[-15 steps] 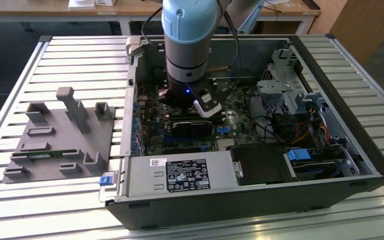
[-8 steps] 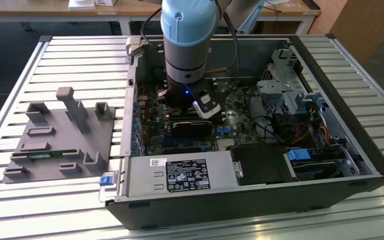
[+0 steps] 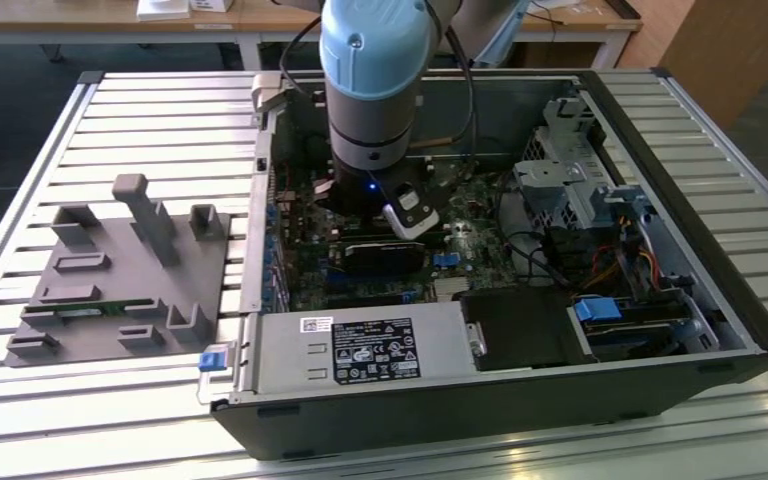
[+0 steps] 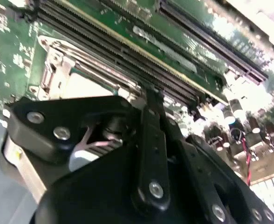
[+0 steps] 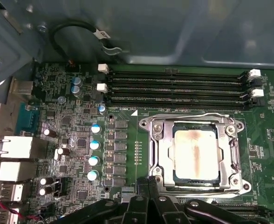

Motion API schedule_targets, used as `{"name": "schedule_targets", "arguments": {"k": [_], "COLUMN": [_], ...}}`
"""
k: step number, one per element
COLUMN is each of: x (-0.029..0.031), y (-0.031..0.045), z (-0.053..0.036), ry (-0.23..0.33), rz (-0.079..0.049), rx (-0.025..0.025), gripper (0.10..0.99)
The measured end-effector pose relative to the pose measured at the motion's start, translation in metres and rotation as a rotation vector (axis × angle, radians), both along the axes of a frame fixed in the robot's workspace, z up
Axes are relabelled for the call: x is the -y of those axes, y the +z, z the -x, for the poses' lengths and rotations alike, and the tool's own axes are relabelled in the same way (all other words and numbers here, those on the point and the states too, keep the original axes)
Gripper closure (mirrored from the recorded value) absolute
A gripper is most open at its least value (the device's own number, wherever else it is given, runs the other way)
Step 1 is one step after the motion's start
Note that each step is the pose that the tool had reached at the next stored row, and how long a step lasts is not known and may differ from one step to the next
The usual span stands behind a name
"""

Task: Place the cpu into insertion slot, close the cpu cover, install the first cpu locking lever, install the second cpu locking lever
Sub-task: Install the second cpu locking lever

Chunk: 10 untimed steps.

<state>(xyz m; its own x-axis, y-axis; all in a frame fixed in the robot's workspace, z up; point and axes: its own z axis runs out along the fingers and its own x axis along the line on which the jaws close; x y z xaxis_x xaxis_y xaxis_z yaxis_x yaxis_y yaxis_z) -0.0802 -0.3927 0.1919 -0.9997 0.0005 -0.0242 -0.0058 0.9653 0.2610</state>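
In the first wrist view the cpu [image 5: 195, 154], a dull silver square with a brownish smear, lies in the insertion slot [image 5: 146, 125] on the green board. The cpu cover [image 5: 165, 150] lies flat around it, its window framing the chip. Thin metal levers run along the socket's edges. My gripper [image 5: 148, 189] hovers just beside the socket's near edge, its black fingers pressed together with nothing between them. The second wrist view has the gripper [image 4: 151, 100] close over the socket and the cpu [image 4: 88, 86]. In the exterior view the gripper [image 3: 381, 235] is down inside the open computer case.
Long black memory slots [image 5: 174, 86] run beyond the socket. Capacitors [image 5: 95, 151] and rear ports [image 5: 13, 147] stand to one side. In the exterior view a grey fixture block [image 3: 117, 280] sits on the slatted table at the left, with the power supply [image 3: 357, 350] and drive bays [image 3: 624, 320] inside the case.
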Motion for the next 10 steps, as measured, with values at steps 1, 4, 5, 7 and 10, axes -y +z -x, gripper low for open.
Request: {"name": "schedule_targets", "arguments": {"k": [1, 4, 5, 7, 10], "x": [0.0, 0.0, 0.0001, 0.0, 0.0001], "y": [-0.0001, 0.0, 0.0001, 0.0001, 0.0001], "z": [0.0003, 0.0013, 0.0015, 0.0016, 0.0017], "ry": [0.0, 0.0, 0.0, 0.0, 0.0], "rz": [-0.001, -0.002, -0.002, -0.002, -0.002], "rx": [-0.0001, -0.0001, -0.0001, 0.0, -0.0001], "gripper": [0.98, 0.98, 0.98, 0.98, 0.98]}}
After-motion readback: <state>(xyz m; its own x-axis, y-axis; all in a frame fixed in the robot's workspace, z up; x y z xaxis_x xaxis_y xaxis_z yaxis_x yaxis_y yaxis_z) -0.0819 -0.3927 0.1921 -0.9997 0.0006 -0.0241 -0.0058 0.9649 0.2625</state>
